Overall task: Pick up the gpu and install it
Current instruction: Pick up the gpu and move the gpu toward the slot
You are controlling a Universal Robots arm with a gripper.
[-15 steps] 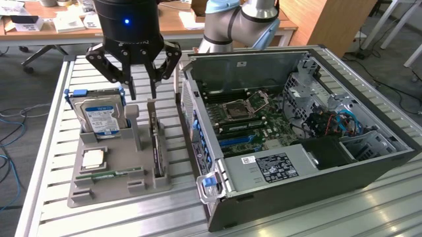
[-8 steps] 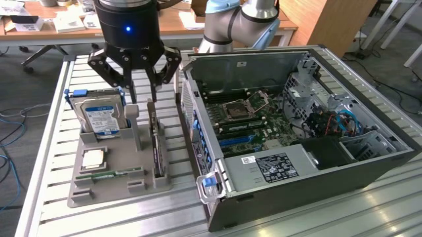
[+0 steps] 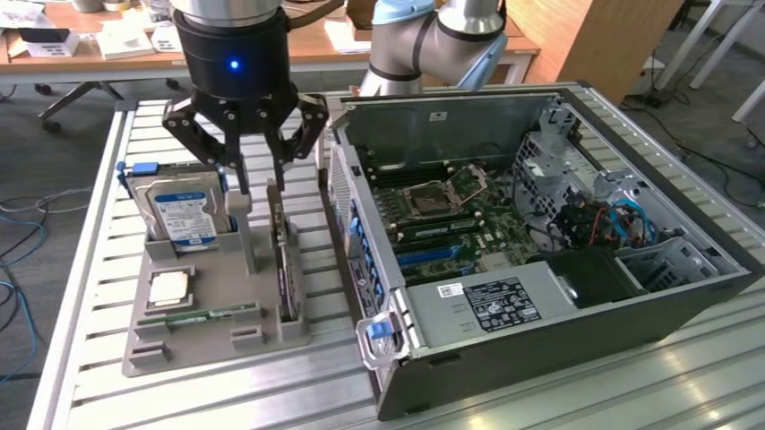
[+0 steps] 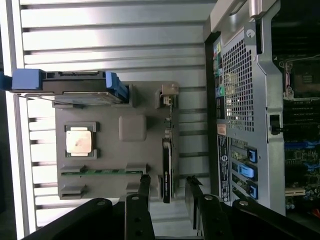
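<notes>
1. The gripper (image 3: 261,184) is hovering over the grey holder (image 3: 215,345), jaws standing open and gripping nothing; in the wrist view its fingers (image 4: 144,187) are lining up on either side of the card's edge
2. The gpu (image 3: 285,269) is standing on edge in a slot on the holder's side nearest the computer case (image 3: 574,358), towards the exterior view's right, apparently so both flat faces are offered to the fingers
3. The hard drive (image 3: 185,210), processor chip (image 3: 167,287) and RAM stick (image 3: 197,316) are sitting in their own pockets, apart from the card
4. The case is lying open side up, exposing the motherboard (image 3: 460,224) from above
</notes>
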